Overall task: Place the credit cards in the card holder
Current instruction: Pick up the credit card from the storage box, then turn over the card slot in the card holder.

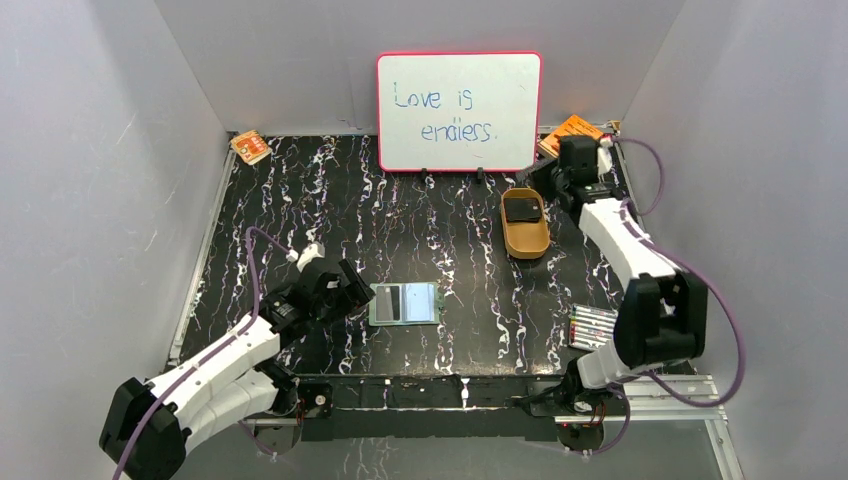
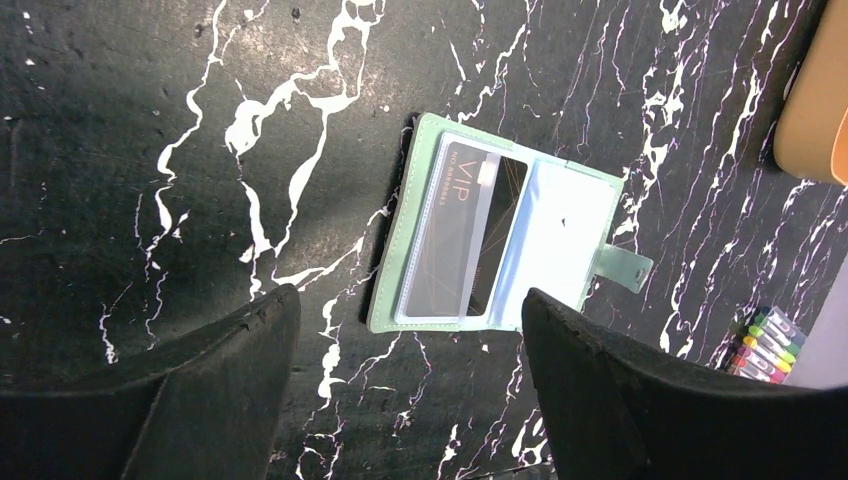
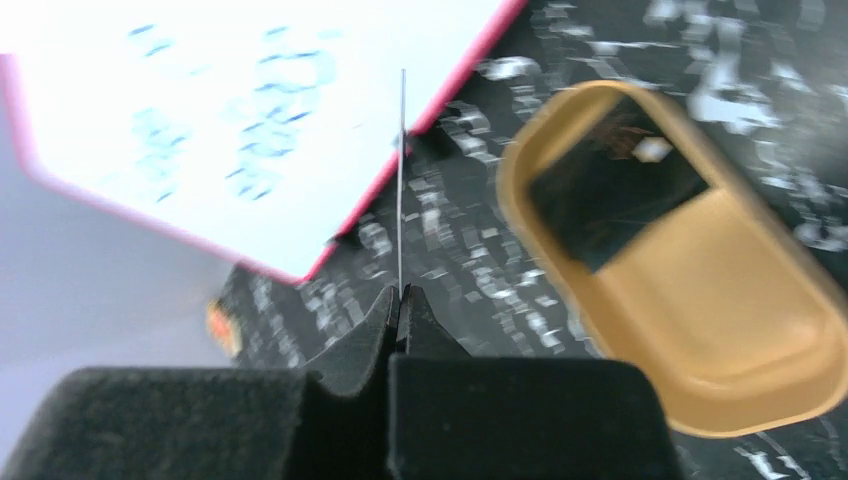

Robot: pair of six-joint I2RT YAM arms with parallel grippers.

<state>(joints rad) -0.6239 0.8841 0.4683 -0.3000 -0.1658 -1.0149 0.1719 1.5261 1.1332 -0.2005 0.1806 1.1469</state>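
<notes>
Our left jaws stand wide apart and hold nothing. The left gripper [image 2: 410,295] hovers just left of the pale grey-green rectangular card holder [image 2: 560,235]. It lies open and flat, its pale blue inside showing, on the black white-veined table [image 1: 300,200], towards the near edge and around the middle. Under the holder's clear pocket we see one black credit card [image 2: 478,235] marked VIP.

Our right jaws are pressed together on a second card [image 3: 401,170], which we see only edge-on as a fine upright line above the fingertips. The right gripper [image 3: 400,300] is at the far right, between the pink-framed whiteboard [image 1: 458,110] and the tan oval plastic tray [image 1: 524,248]. A third card [image 1: 522,210], also black, lies in the far end of that tray. We see one orange booklet [image 1: 250,147] in the far-left corner and another in the far-right corner. A pack of coloured markers [image 1: 590,326] lies near the right arm's base.
</notes>
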